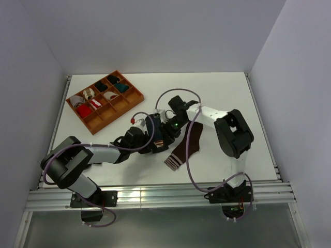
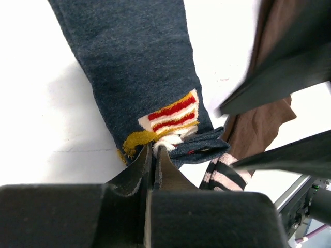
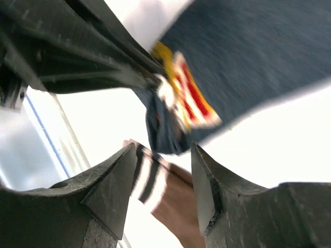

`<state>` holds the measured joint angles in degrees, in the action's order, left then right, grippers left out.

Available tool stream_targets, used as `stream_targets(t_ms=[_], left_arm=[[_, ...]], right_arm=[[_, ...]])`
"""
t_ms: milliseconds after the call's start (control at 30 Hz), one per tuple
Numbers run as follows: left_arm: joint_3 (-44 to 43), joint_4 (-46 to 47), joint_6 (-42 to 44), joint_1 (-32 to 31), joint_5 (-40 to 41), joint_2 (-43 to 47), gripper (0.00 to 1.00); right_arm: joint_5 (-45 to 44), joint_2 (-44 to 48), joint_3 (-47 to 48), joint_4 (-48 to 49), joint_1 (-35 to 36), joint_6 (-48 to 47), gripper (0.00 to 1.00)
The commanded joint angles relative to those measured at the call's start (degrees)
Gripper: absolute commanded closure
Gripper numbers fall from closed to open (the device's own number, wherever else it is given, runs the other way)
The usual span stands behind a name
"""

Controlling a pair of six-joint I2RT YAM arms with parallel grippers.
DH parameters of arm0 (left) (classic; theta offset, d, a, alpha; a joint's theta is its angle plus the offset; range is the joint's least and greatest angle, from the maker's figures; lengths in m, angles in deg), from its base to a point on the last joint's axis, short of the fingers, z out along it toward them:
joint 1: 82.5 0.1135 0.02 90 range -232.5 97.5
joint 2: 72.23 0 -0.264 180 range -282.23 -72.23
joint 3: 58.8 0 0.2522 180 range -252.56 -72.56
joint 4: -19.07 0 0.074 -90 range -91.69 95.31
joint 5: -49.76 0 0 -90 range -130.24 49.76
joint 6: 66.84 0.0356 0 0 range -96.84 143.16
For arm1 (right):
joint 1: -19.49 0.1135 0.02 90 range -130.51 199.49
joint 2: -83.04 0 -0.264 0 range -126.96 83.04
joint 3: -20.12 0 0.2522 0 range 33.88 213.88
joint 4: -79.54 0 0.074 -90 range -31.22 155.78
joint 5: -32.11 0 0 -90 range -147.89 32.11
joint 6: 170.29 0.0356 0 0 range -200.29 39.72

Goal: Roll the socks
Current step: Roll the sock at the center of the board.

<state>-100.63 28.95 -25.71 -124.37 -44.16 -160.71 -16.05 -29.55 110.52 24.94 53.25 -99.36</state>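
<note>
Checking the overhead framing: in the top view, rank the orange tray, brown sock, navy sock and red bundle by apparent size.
1. orange divided tray
2. brown sock
3. navy sock
4. red bundle, within one tray compartment
The navy sock is mostly visible between the left gripper and right gripper.

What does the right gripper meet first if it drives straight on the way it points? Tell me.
Most likely the folded end of the navy sock, which shows just ahead of the fingers of the open right gripper. The patterned cuff of the navy sock sits just beyond. Depth is unclear.
</note>
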Motion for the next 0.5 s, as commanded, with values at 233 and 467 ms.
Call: stream_targets(t_ms=[233, 467], left_arm=[[-3.73, -17.83, -1.59, 2.84, -4.5, -0.46, 1.0], [-5.32, -21.17, -0.54, 6.97, -14.17, -2.38, 1.0]], right_arm=[[-4.32, 22.04, -16.06, 18.95, -4.58, -4.3, 0.51], [-8.79, 32.34, -26.79, 25.78, -0.02, -15.99, 0.52]])
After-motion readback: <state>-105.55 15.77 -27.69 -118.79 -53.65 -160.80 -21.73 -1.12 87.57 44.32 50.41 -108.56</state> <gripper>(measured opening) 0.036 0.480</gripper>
